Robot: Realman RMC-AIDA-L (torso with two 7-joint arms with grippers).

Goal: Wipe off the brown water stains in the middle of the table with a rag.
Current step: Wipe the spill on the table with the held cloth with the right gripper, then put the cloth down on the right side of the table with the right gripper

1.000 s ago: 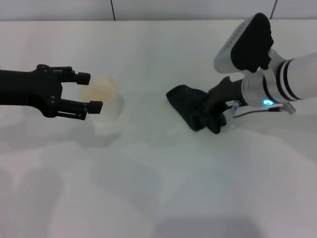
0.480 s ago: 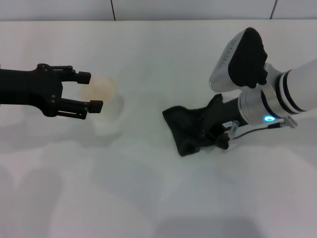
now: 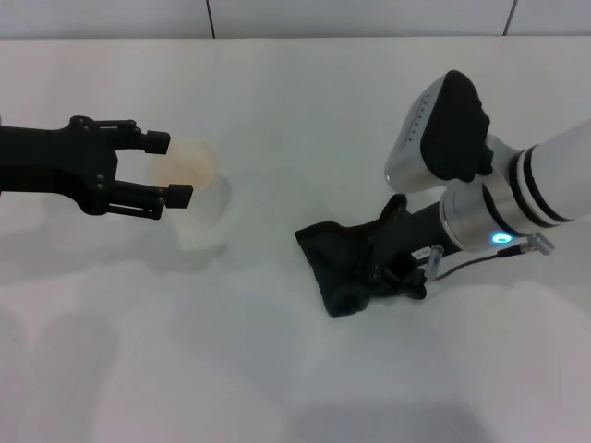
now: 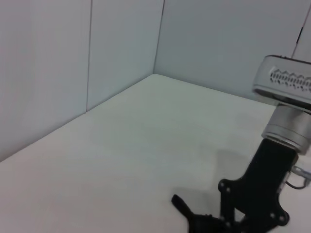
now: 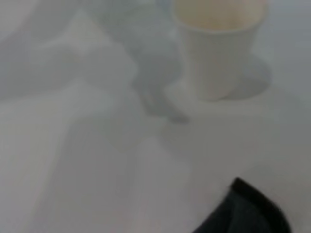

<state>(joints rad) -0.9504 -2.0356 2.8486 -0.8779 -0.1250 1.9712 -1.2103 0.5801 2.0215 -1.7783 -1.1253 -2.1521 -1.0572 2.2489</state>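
The black rag (image 3: 340, 263) lies crumpled on the white table (image 3: 277, 111), right of the middle. My right gripper (image 3: 402, 263) is shut on its right side and presses it onto the tabletop. The rag's corner also shows in the right wrist view (image 5: 248, 213) and in the left wrist view (image 4: 187, 211), below the right gripper (image 4: 252, 204). No brown water stain shows in any view; it may be hidden under the rag. My left gripper (image 3: 169, 169) is open and empty, hovering at the left beside the paper cup.
A white paper cup (image 3: 199, 198) with a brownish inside stands left of the middle, just right of the left gripper's fingertips; it also shows in the right wrist view (image 5: 218, 53). A grey wall runs along the table's far edge.
My right gripper has dragged the rag across the table towards the front and a little to the left. The left arm and the cup have not moved.
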